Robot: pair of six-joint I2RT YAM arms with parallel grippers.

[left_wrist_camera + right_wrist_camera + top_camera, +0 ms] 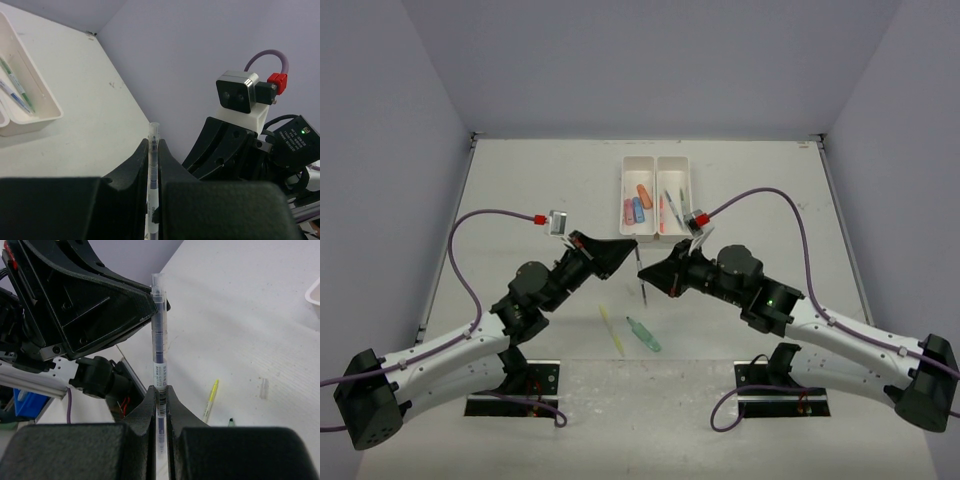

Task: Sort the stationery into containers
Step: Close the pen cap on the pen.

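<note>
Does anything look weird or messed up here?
Yes. Both hands pinch one pen at once: the left hand near its clear tip, the right hand farther along. Also, a small clear piece, maybe a cap, lies loose on the table near the yellow pen, outside the tray.

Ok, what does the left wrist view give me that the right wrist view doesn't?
Only the left wrist view: the inside of the white tray, with thin pens lying in one compartment, and the right arm's wrist camera.

Only the right wrist view: a yellow pen and a small clear piece, apart from each other on the table.

Both: the clear pen, pinched by the left gripper and the right gripper at once.
</note>
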